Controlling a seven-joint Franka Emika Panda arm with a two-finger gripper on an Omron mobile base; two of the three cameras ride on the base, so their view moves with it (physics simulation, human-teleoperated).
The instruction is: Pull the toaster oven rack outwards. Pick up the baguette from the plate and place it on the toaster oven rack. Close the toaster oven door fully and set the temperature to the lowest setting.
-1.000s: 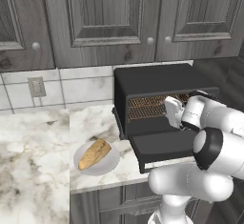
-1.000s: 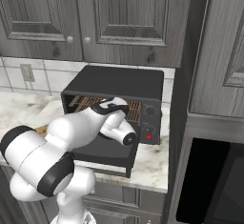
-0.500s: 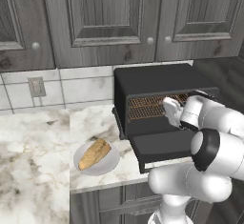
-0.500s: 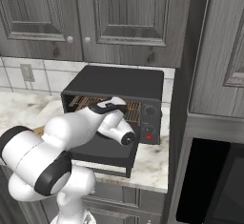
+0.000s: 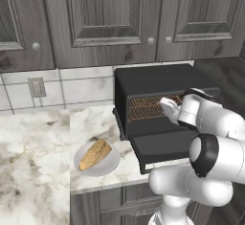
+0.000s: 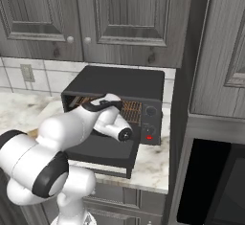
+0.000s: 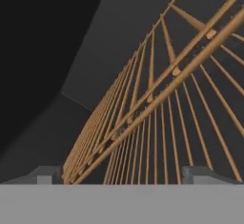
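Note:
The black toaster oven [image 5: 158,78] [image 6: 119,80] stands on the counter with its door [image 5: 160,145] [image 6: 103,150] dropped flat. The copper wire rack [image 5: 146,108] [image 7: 157,108] lies inside the cavity. My gripper [image 5: 170,108] [image 6: 100,103] [image 7: 124,175] reaches into the opening at the rack's front, right of its middle. In the hand view its fingertips [image 7: 47,175] stand wide apart and open, with the rack wires running between them. The baguette [image 5: 94,154] lies on the white plate [image 5: 109,165], left of the door.
Dark cabinets hang above the oven. The control panel with its knobs [image 6: 150,110] is on the oven's right side. A tall cabinet with a black built-in appliance [image 6: 210,181] stands further right. A wall outlet [image 5: 37,87] sits on the tiled backsplash.
The jaws have spread a little wider. The hand has stayed at the oven opening, but has moved a little to the left and turned.

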